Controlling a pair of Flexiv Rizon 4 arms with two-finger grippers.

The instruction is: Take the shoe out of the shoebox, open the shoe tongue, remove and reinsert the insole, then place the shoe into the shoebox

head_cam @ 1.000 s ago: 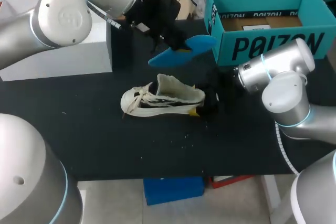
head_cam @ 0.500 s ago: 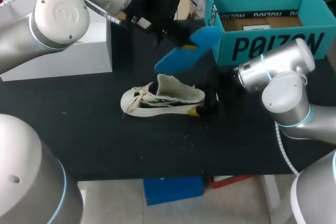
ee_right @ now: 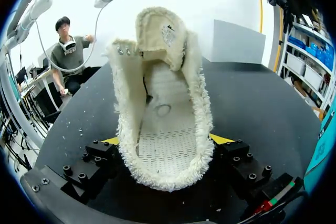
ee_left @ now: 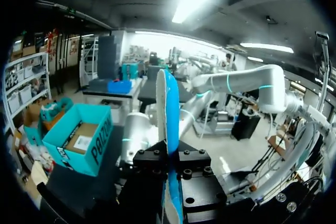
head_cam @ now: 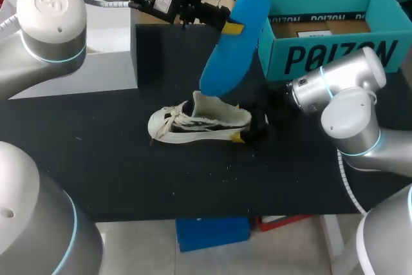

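The left gripper (head_cam: 226, 28), near the table's (head_cam: 129, 178) far edge, pinches one long edge of the blue insole (head_cam: 233, 43), which hangs steeply with its lower end well above the shoe. The fleece-lined shoe stands mid-table, toe leftward, with the right gripper (ee_right: 167, 142) clamped on both sides of its heel. The teal shoebox (head_cam: 335, 56) waits at the far right corner. The likely risk is that the floppy insole catches on the fleece collar and folds, or slips in its narrow pinch. A hard downward push could also twist the shoe out of the right gripper's hold.
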